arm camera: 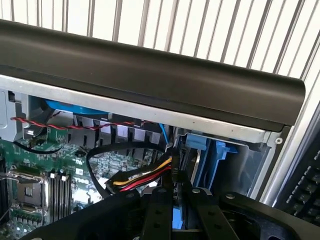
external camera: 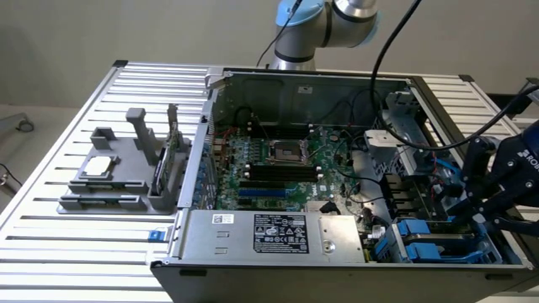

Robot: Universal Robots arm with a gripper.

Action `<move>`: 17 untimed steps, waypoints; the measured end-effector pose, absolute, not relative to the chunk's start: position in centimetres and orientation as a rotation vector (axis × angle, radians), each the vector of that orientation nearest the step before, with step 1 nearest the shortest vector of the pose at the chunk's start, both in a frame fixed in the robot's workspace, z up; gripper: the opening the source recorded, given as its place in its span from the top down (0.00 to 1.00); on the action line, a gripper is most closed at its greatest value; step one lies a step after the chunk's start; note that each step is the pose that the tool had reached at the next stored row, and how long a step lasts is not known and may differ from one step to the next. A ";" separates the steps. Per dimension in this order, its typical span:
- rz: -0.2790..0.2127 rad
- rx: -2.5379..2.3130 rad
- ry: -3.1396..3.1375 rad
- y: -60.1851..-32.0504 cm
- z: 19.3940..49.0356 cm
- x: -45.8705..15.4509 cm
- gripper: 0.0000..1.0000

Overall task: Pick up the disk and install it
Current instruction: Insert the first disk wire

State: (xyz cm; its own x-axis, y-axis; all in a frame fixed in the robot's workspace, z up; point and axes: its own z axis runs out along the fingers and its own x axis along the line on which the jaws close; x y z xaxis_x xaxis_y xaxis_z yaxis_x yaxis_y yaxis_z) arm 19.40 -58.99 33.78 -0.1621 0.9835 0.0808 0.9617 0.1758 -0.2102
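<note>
One robot gripper point(external camera: 466, 218) reaches into an open computer case point(external camera: 206, 145), at about four o'clock in the exterior view. Its fingers point(arm camera: 156, 215) are pinched narrowly on a thin edge with blue showing between them. This is apparently the disk point(external camera: 444, 238), which lies in the blue drive bay in the case's four o'clock corner. To seat it well, hold it level, square to the bay, and clear of the yellow and red cables point(arm camera: 145, 177) close by. The case rests on a slatted metal table point(external camera: 50, 252). A grey stand point(external camera: 118, 180) sits at nine o'clock, and a plain wall is behind.
</note>
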 end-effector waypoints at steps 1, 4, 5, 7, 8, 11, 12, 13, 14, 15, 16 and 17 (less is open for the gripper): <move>0.163 -1.902 -2.241 -59.0 33.8 19.4 0.83; 0.165 -1.928 -2.216 -59.0 33.9 19.4 0.83; 0.166 -1.938 -2.206 -59.0 33.9 19.4 0.83; 0.167 -1.954 -2.188 -59.0 34.0 19.4 0.83; 0.169 -1.961 -2.180 -59.0 34.0 19.4 0.83; 0.183 -1.984 -2.161 -59.0 34.0 19.4 0.83; 0.191 -1.992 -2.157 -59.0 34.0 19.4 0.83; 0.199 -2.001 -2.153 -59.0 34.0 19.4 0.83; 0.208 -2.009 -2.150 -59.0 34.0 19.4 0.83; 0.219 -2.018 -2.148 -59.0 34.0 19.4 0.83; 0.227 -2.025 -2.144 -59.0 34.0 19.4 0.83; 0.234 -2.027 -2.137 -59.0 34.0 19.4 0.83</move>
